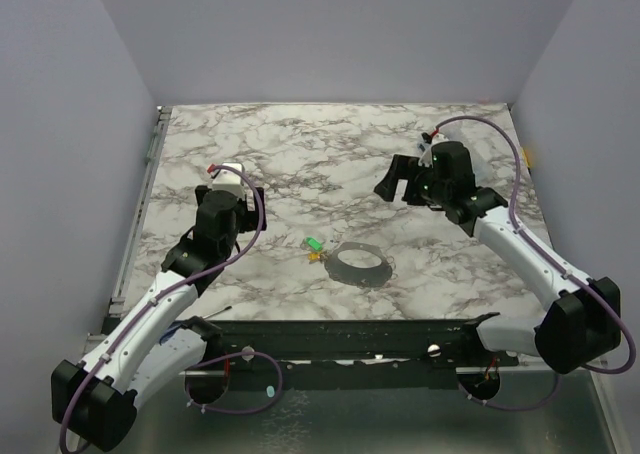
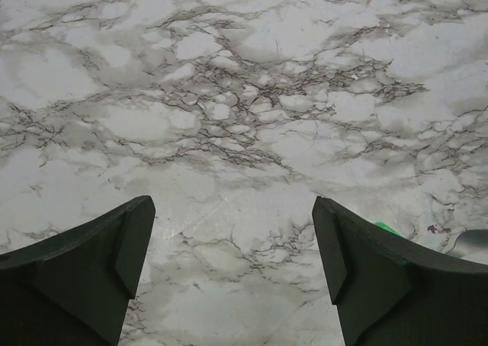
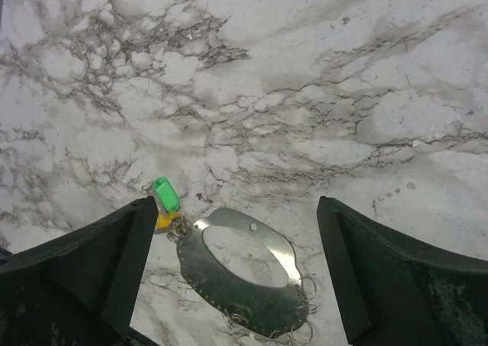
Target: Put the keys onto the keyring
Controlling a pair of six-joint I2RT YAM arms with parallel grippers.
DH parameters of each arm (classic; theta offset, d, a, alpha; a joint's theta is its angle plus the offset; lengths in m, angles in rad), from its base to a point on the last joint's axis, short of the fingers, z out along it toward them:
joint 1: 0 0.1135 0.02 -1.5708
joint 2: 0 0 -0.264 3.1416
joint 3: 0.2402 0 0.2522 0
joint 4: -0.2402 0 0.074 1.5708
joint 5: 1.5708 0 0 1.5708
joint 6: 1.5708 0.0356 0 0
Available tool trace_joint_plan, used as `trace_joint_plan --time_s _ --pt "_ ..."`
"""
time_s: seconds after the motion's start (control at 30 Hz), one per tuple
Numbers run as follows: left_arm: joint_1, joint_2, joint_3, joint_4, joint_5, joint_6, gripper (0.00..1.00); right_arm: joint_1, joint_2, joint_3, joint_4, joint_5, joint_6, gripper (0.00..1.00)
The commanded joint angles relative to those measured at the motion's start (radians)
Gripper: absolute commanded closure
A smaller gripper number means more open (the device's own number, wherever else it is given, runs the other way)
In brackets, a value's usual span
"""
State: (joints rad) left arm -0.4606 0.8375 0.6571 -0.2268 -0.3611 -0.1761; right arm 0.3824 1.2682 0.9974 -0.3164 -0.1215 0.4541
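Observation:
The keyring [image 1: 360, 264] is a flat grey metal oval loop with small wire rings along its rim, lying on the marble table near the middle front. It also shows in the right wrist view [image 3: 229, 289]. The green-headed key [image 1: 313, 244] [image 3: 165, 194] and the yellow key [image 1: 318, 257] [image 3: 164, 222] lie at its left end, by a small wire ring; I cannot tell whether they are joined. My right gripper [image 1: 398, 184] [image 3: 232, 205] is open and empty, above and behind the keyring. My left gripper [image 1: 240, 189] [image 2: 231, 201] is open and empty, left of the keys; a green sliver [image 2: 387, 227] shows past its right finger.
A dark metal rail [image 1: 350, 334] runs along the table's near edge between the arm bases. Grey walls close off the left, back and right sides. A small orange mark [image 1: 527, 156] sits at the right table edge.

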Motion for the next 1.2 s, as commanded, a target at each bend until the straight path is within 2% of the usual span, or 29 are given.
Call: trace_joint_plan --time_s 0.0,0.1,0.2,0.3,0.4,0.57,0.73,0.87,1.0,1.17 --pt "-0.003 -0.008 0.001 -0.014 0.049 -0.011 0.09 0.032 -0.003 -0.046 0.069 -0.118 -0.044 0.04" --pt "-0.003 0.000 0.002 -0.014 0.078 -0.014 0.12 0.072 0.032 -0.030 0.065 -0.129 -0.074 0.06" --pt "-0.003 0.024 0.002 -0.008 0.178 -0.012 0.15 0.099 0.061 -0.019 0.060 -0.130 -0.089 0.06" --pt "-0.003 0.069 0.009 -0.002 0.314 -0.004 0.25 0.109 0.074 -0.029 0.073 -0.134 -0.088 0.06" --pt "-0.003 0.146 0.030 -0.013 0.423 0.013 0.27 0.110 0.077 -0.043 0.080 -0.137 -0.092 0.06" --pt "-0.005 0.233 0.061 -0.031 0.495 0.026 0.29 0.110 0.063 -0.078 0.076 -0.119 -0.120 0.06" --pt "-0.033 0.334 0.089 -0.035 0.571 0.031 0.37 0.110 0.035 -0.112 0.079 -0.093 -0.132 0.06" --pt "-0.096 0.414 0.134 -0.067 0.545 0.055 0.38 0.111 0.028 -0.126 0.088 -0.109 -0.130 0.06" --pt "-0.174 0.487 0.193 -0.113 0.445 0.092 0.38 0.111 0.022 -0.133 0.097 -0.100 -0.131 0.06" --pt "-0.188 0.598 0.240 -0.130 0.419 0.121 0.44 0.110 0.028 -0.137 0.104 -0.094 -0.130 0.06"
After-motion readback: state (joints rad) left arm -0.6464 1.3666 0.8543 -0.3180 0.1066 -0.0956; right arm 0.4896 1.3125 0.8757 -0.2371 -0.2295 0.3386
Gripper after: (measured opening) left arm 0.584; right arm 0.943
